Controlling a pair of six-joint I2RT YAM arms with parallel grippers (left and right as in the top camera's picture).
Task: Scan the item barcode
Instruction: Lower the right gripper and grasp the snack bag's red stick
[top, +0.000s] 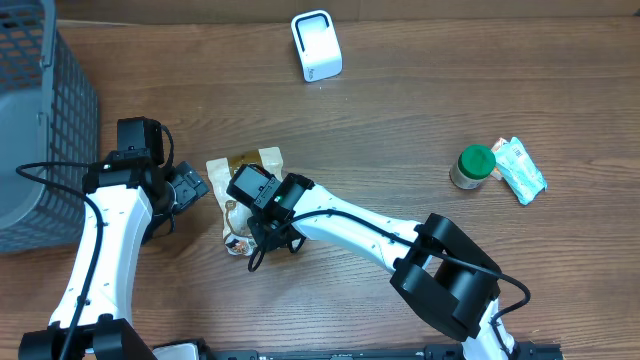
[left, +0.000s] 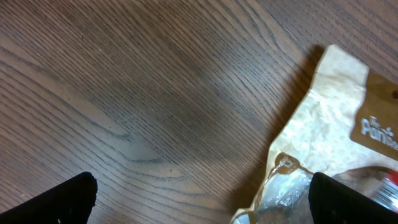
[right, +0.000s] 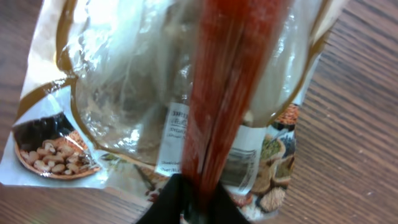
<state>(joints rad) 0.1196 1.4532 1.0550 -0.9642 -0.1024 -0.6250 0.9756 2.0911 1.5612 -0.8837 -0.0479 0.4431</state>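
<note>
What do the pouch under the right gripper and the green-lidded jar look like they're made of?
Pouch: probably thin plastic film. The clear window is glossy, creased and catches glare, and the printed border has a kraft-paper look.
Jar: the lid looks like matte green plastic. The body is too small to tell glass from plastic.

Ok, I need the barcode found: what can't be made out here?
Pouch barcode: overhead, the right arm covers part of the pouch; right wrist, label print blurred, crossed by a red object.
Left fingers: left wrist view, cut off by the bottom edge.
Jar text: too small overhead.
</note>
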